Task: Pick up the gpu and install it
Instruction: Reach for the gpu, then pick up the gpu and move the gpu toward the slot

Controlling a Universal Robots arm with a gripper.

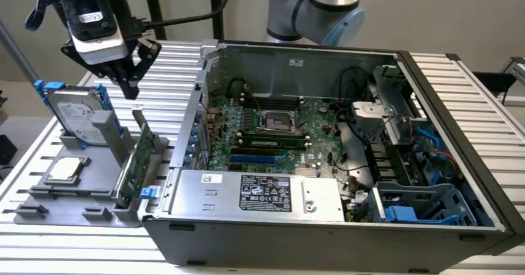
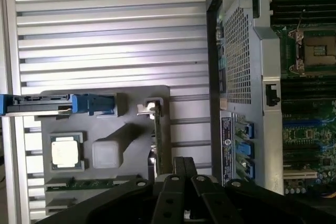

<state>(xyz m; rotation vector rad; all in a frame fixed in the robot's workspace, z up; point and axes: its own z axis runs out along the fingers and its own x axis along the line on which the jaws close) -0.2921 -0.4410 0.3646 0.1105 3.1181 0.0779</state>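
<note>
A grey holder (image 1: 49,198) (image 2: 131,124) sits on the bench beside the open computer case (image 1: 328,244) (image 2: 239,51). In it, a hard drive (image 1: 78,112) (image 2: 37,104) with blue rails stands upright at the far end, a square CPU (image 1: 66,169) (image 2: 66,151) lies flat in its pocket, and the gpu (image 1: 138,164) (image 2: 158,129) stands on edge in the slot nearest the case. Inside the case, the motherboard (image 1: 279,127) lies exposed, with a silver power supply (image 1: 258,195) along the near wall.

The bench (image 1: 476,96) (image 2: 105,35) is ribbed aluminium slats, with a plain beige wall (image 1: 443,10) behind and the arm's blue-capped joint (image 1: 320,10) rising past the case.

The pincer (image 1: 131,92) (image 2: 184,162) hovers above the far end of the holder. Its fingers look drawn together with nothing between them. The gpu is below it, untouched, its green edge just to one side of the fingertips in the wrist view.
</note>
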